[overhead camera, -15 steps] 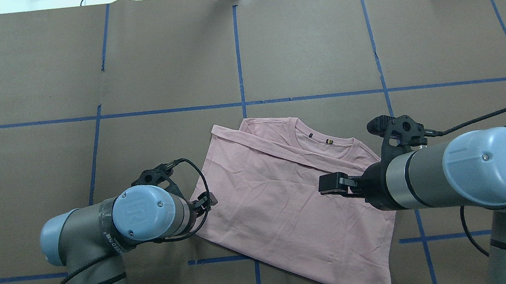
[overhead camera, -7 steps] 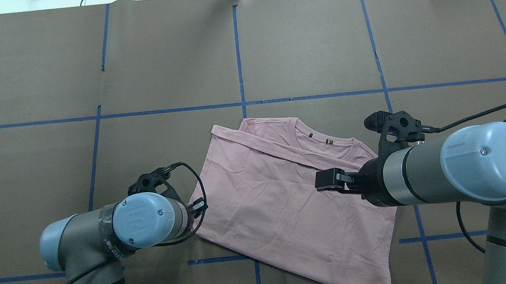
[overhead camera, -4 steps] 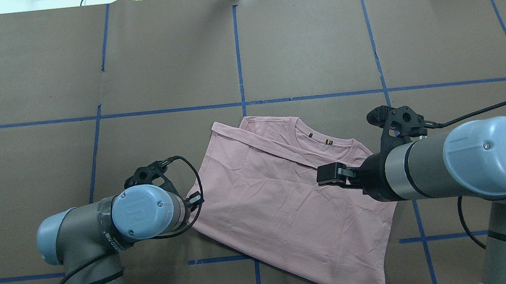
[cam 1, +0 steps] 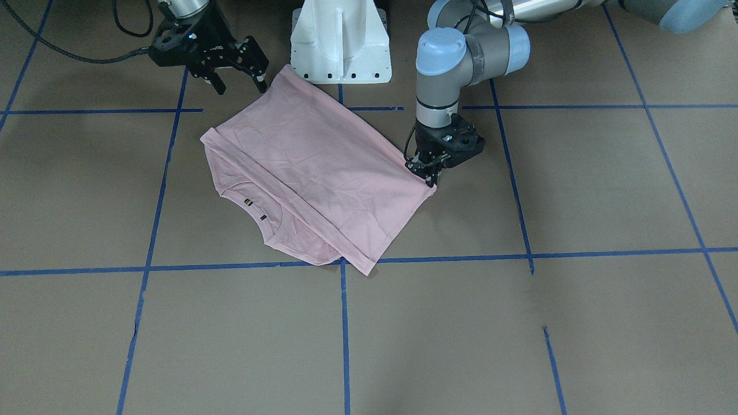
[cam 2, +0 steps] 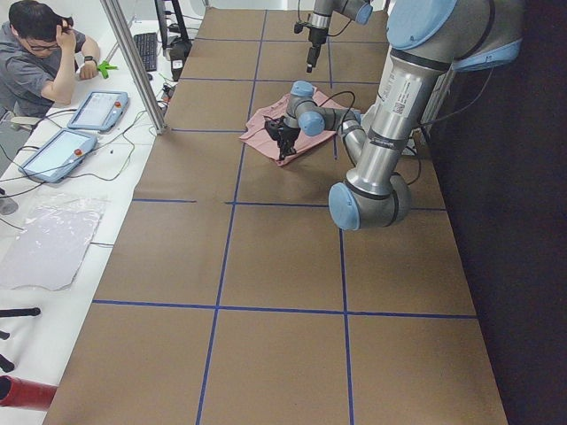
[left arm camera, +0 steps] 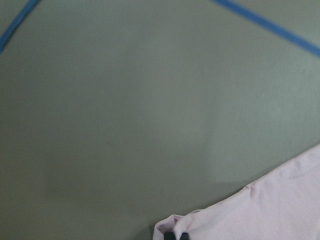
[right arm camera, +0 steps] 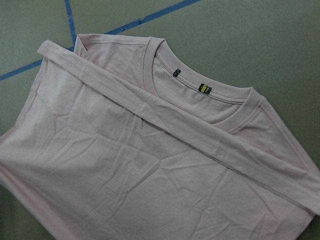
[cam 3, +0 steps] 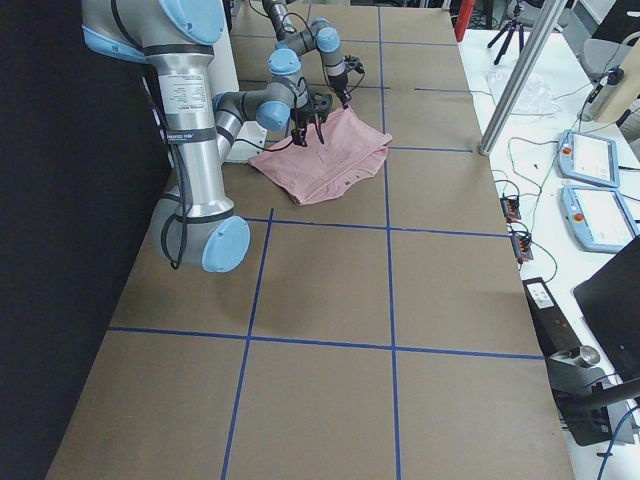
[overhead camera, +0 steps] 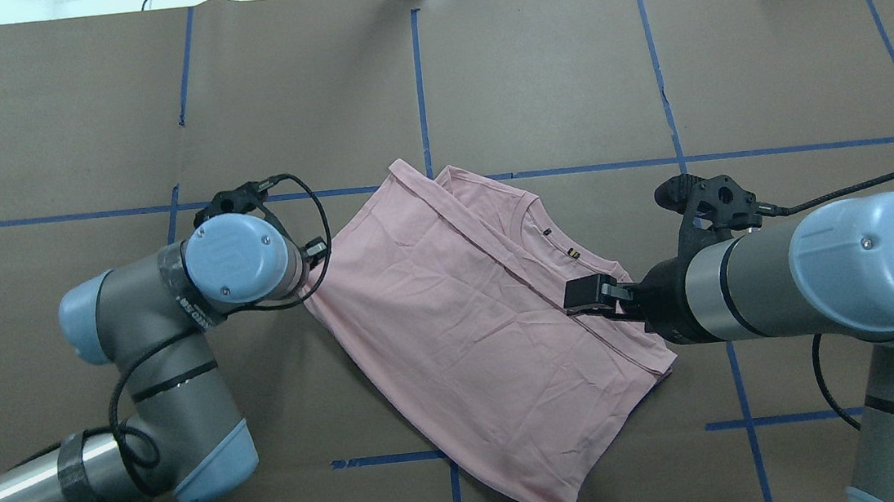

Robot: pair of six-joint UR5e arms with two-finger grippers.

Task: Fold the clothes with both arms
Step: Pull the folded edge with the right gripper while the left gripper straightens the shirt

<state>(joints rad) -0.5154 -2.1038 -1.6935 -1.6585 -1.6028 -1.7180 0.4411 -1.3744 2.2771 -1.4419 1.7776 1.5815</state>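
Pink T-shirt (overhead camera: 487, 329) is laid flat and diagonal on the brown tabletop (overhead camera: 73, 115), on the robot's side of it, between the two arms. Blue tape lines (overhead camera: 421, 98) are crossed by its far corner. The shirt is seen partly folded: a long folded edge is run straight across it just below the collar (right arm camera: 149, 62). Two small labels (right arm camera: 204, 88) are seen inside the neck. The plain pink side is turned up and lightly wrinkled. One hem corner is placed close to the white base (cam 1: 340, 40).

Left gripper (cam 1: 429, 173) is pointed down and clamped on the shirt's side edge, near a corner. In the left wrist view a bunched bit of cloth is pinched between dark fingertips (left arm camera: 171, 235) at the frame's bottom edge.

Right gripper (cam 1: 241, 83) is held with jaws spread wide and nothing gripped. It is raised above the shirt, not touching it. In the overhead view it is placed over the shirt's right side, near the collar.

A seated person (cam 2: 35, 53) is seen beside the tabletop in the exterior left view.
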